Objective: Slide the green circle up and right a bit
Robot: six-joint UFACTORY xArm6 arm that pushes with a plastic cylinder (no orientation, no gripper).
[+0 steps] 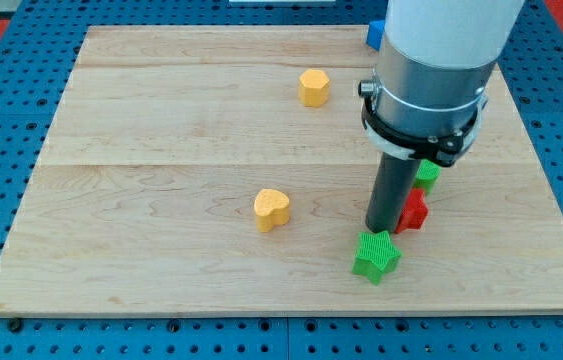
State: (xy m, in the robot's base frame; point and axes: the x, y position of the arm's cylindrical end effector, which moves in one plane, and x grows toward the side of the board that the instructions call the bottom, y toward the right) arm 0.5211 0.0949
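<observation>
My tip (378,231) sat at the green star's (376,256) far edge.
The bare rod gripped nothing. The green circle (426,176) lay partly hidden behind the rod's right, far of the red block (413,211); two yellow blocks (313,88) (272,209) lay left.

Upright rod, my tip (379,231) down.

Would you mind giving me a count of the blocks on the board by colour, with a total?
Yellow: 2, a hexagon-like block and a heart.
Green: 2, a star and a partly hidden block.
Red: 1, partly hidden block.
Blue: 1, only an edge shows.
Total: 6.
My tip sits just above the green star.
</observation>
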